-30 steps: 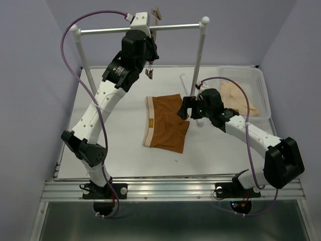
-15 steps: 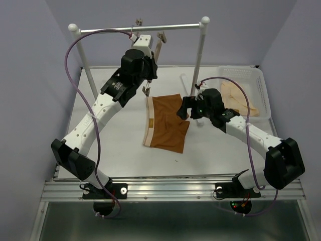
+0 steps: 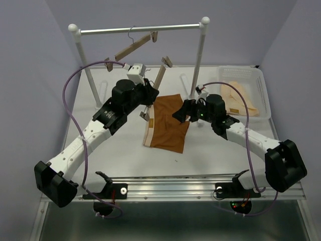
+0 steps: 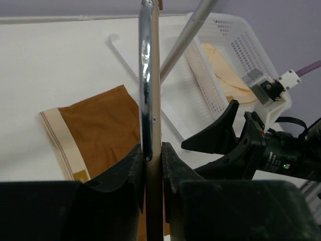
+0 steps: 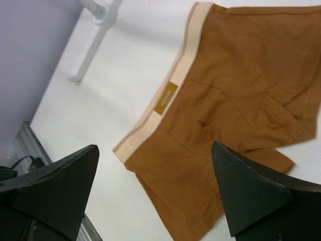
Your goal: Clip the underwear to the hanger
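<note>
The left pincer [image 3: 149, 95] is clamped on the slim light-wood hanger with a metal wire hook [image 3: 159, 78], holding it off the white surface [image 3: 200, 160] with the bar tilted steeply, one clip end high and the other low beside the garment. In the left wrist view, both fingers [image 4: 133, 165] press against the bar just below the hook. The flat rust-brown underwear with a tan waistband [image 3: 168, 125] lies on the surface between the two arms, waistband toward the left arm. The right pincer [image 3: 181, 112] is spread wide above the garment's right edge; it does not touch the cloth. A second wooden hanger [image 3: 133, 46] hangs askew from the steel rail on white posts [image 3: 150, 28]. Cream garments [image 3: 241, 100] sit in the white plastic basket [image 3: 264, 95].
</note>
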Robot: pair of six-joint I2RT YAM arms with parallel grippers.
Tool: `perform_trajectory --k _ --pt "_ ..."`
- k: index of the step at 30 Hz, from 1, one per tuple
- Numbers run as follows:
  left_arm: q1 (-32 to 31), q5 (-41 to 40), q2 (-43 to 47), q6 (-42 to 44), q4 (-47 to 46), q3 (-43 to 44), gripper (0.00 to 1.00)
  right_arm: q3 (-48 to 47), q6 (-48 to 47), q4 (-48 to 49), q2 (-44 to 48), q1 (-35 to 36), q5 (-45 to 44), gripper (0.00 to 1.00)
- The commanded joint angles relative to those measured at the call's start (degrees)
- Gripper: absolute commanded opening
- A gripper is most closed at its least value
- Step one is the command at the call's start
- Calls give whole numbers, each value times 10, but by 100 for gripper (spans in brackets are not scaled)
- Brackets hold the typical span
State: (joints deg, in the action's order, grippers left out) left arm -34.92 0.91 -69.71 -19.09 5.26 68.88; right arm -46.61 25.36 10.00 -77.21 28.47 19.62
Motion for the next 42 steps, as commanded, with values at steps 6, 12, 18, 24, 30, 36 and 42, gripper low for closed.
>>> perform_trajectory --k 6,12,18,24,30,36,42 --pt "-4 53 85 -118 -148 -172 0 64 111 293 -31 -7 138 100" --pt "-4 101 130 -170 -246 -264 0 58 201 381 -65 -17 139 100" --pt "-2 115 123 -198 -277 -301 0 68 299 506 -103 -17 141 100" --pt "-2 154 103 -228 -324 -317 0 84 435 763 -184 -17 173 100" --pt "0 171 88 -225 -332 -304 0 74 486 865 -223 -17 170 100" --pt "1 170 73 -230 -332 -301 0 54 468 870 -220 -17 167 100" --pt "1 186 47 -228 -342 -284 0 24 476 878 -233 -17 176 100"
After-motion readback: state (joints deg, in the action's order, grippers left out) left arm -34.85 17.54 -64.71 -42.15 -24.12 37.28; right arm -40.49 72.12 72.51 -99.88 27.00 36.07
